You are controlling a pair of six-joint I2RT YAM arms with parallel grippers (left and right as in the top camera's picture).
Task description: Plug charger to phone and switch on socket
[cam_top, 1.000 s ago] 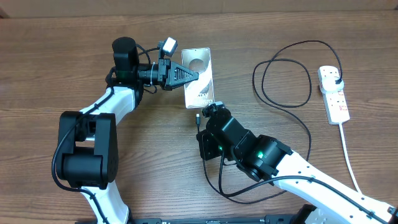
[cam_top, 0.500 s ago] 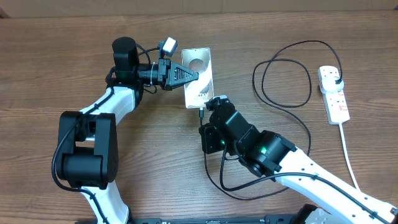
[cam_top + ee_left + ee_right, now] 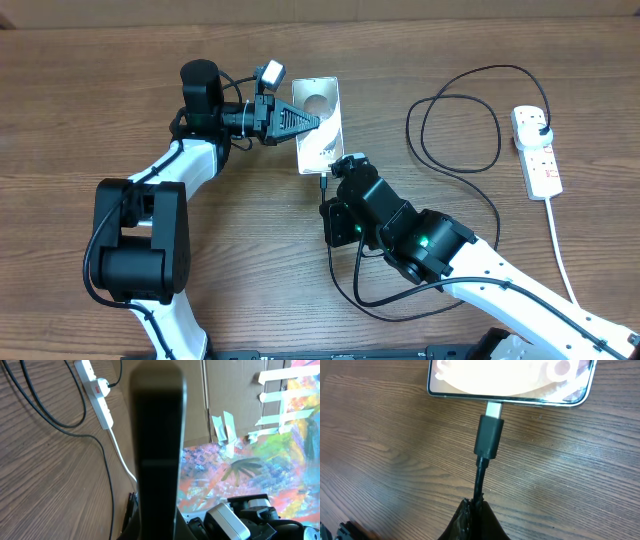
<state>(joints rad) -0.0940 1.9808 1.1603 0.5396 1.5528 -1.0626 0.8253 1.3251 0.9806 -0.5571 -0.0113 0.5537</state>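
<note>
The phone (image 3: 322, 125) is held shiny back up above the table's middle back. My left gripper (image 3: 308, 120) is shut on its left side; in the left wrist view the phone (image 3: 157, 450) is a dark slab between the fingers. My right gripper (image 3: 326, 188) is shut on the charger cable (image 3: 479, 482) just behind the connector (image 3: 489, 436). The silver tip meets the port in the phone's bottom edge (image 3: 510, 387), with some metal still showing. The charger cable (image 3: 460, 120) loops right to a black plug (image 3: 540, 122) in the white socket (image 3: 538, 155).
The socket's white cord (image 3: 562, 250) runs toward the front right edge. Slack black cable (image 3: 350, 285) lies under my right arm. The socket (image 3: 95, 392) also shows in the left wrist view, with cardboard and a colourful sheet beyond the table.
My right gripper has moved up toward the phone, bringing the connector tip to its bottom edge, then held still. The left arm and phone have not moved.
</note>
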